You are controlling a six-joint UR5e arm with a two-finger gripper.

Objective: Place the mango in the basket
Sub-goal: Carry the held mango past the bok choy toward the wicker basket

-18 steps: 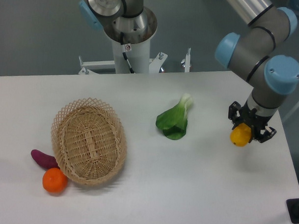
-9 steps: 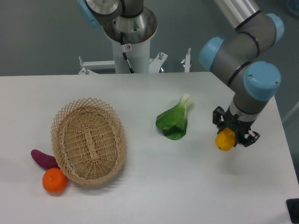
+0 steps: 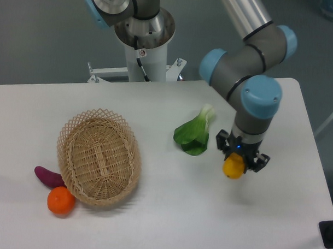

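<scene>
I carry the mango [image 3: 233,168] above the worktop [image 3: 169,212], lifted so it can pass over the basket [image 3: 98,157] rim instead of dragging. My end effector [image 3: 241,157] points straight down, fingers pinched on the mango's upper part, the fruit hanging below them. It hangs well right of the basket, just past the greens [image 3: 194,135]. The basket holds nothing.

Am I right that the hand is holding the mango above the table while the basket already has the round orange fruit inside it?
Not quite. In the camera view the hand does hold the mango above the table, but the round orange fruit sits outside the basket, beside its rim.
</scene>
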